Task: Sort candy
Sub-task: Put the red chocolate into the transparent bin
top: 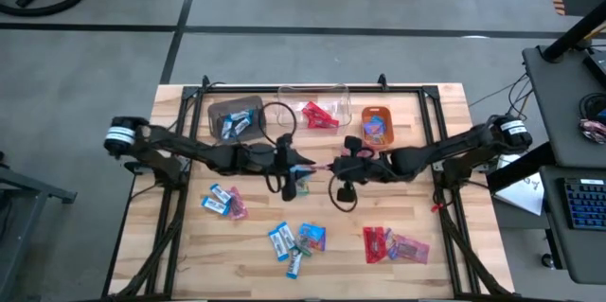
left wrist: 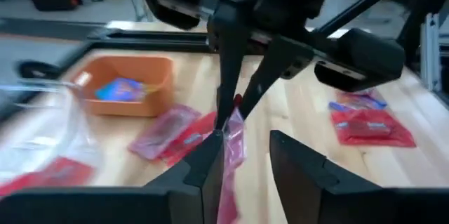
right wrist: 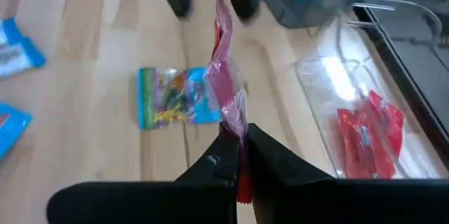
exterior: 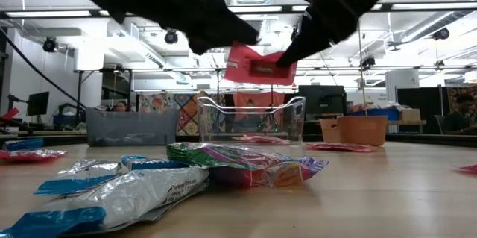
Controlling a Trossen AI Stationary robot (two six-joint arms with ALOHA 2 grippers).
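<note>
Clear bin (top: pixel 313 103) w/ red candy (top: pixel 320 115); orange bin (top: pixel 377 125) w/ blue.

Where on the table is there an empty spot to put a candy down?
Bare wood lies between the blue candies at the left and the blue pile at the front, and between that pile and the red candies. The back is crowded: grey bin, clear bin, orange bin.
</note>
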